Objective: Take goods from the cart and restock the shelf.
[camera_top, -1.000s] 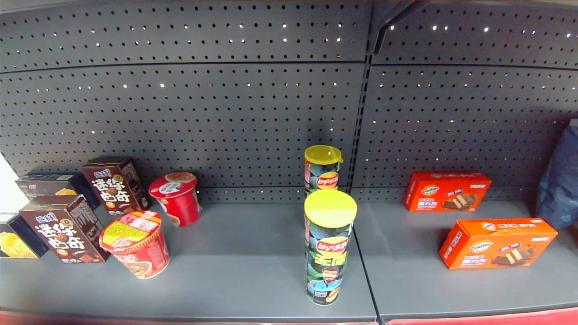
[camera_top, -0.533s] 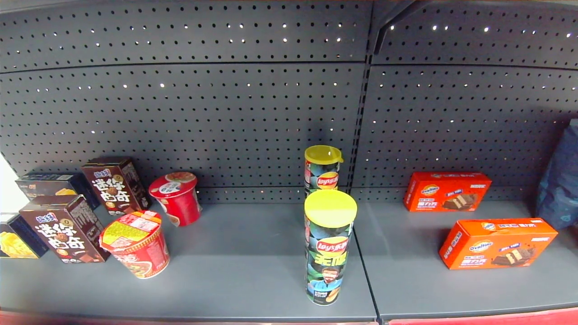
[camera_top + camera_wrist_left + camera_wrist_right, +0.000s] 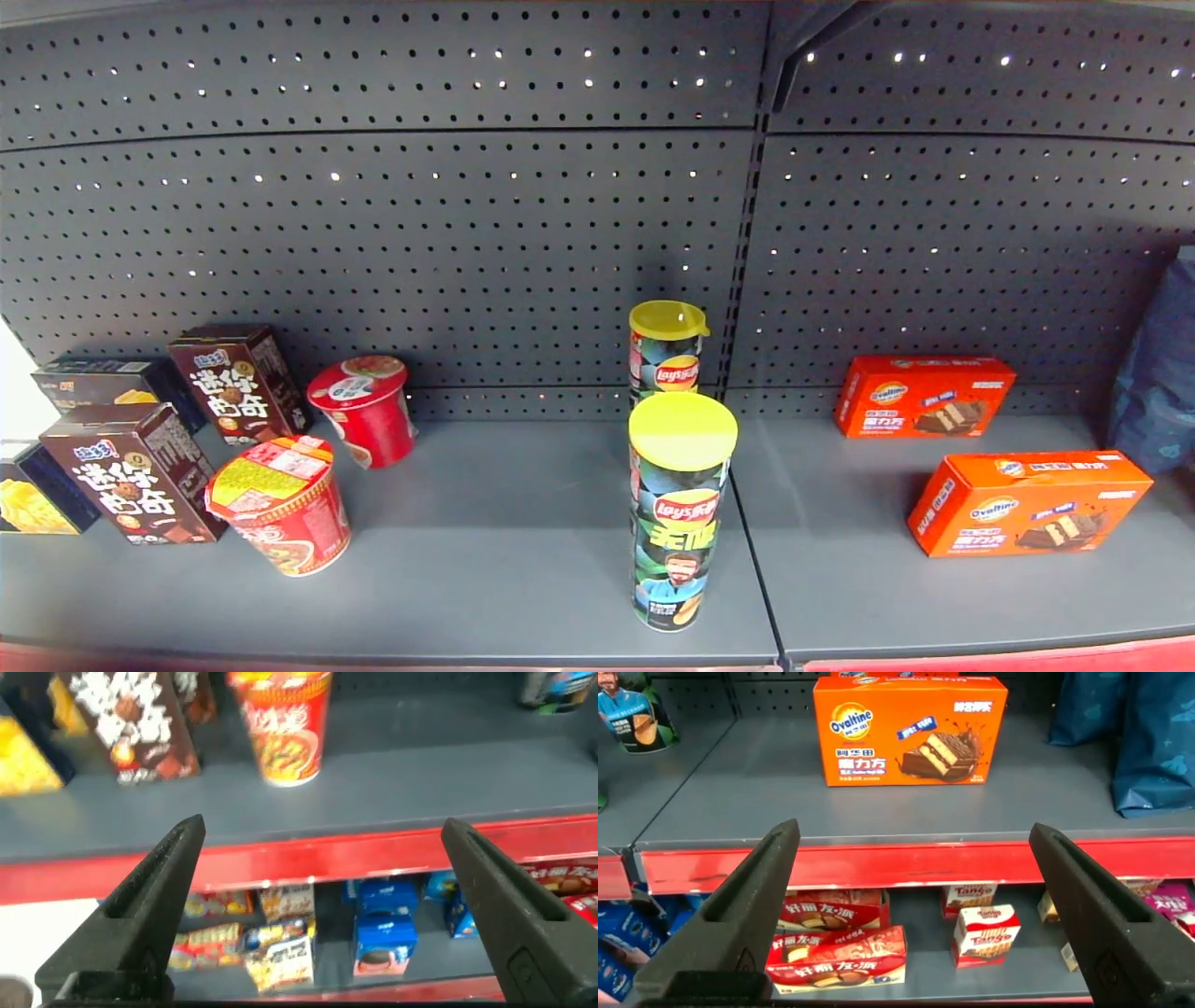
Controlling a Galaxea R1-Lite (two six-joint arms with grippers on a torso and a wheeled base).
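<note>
Evidently between loads: the left pincer and right pincer both gaped apart, empty, before the shelf. Cans stood at frame centre, cups lower left, orange boxes lower right. The next move, I judged, called for fetching goods from the cart.

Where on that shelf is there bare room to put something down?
The widest bare stretch of shelf lies between the red noodle cups and the chip cans. A narrower strip runs between the cans and the orange boxes. The far left is crowded: brown boxes stand close beside the cups.
</note>
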